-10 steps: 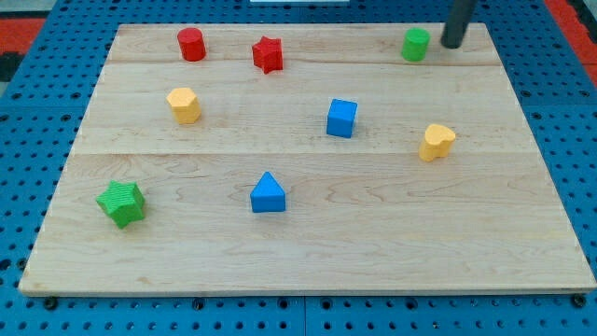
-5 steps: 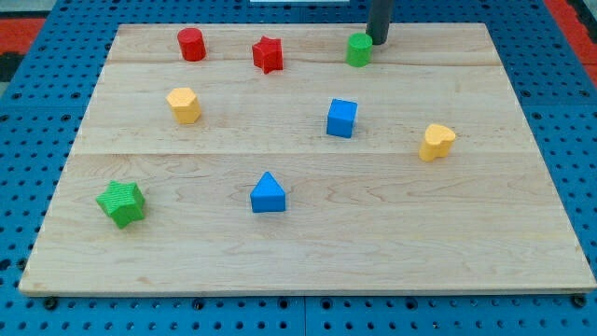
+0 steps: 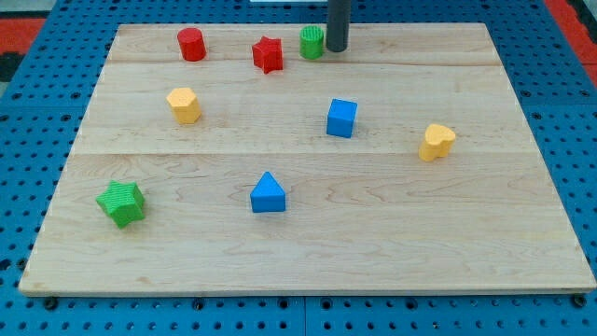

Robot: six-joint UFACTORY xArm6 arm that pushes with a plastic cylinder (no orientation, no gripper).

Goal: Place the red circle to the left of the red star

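Wooden board (image 3: 308,243) on blue pegboard (image 3: 37,121) carries eight coloured blocks

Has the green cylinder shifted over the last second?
Yes. The green cylinder has slid toward the view's left, closing on the unmoved red star, with my tip against its right side.

Green cylinder (image 3: 312,42) blocks tool's way to red star (image 3: 268,54).

You see a board (image 3: 308,252) of pale, smooth wood planks with a matt finish and visible grain, lying on a blue perforated surface (image 3: 578,112) that looks like hard plastic or painted metal. The green star (image 3: 121,203) at the board's 8 o'clock and the green cylinder (image 3: 312,42) at its 12 o'clock show fine ribbed layers like matt printed plastic, and the blue cube (image 3: 341,118) near the centre has smoother, slightly shiny faces. My tip (image 3: 336,49), touching that cylinder from its 3 o'clock side, ends a dark rod with a dull, smooth finish.
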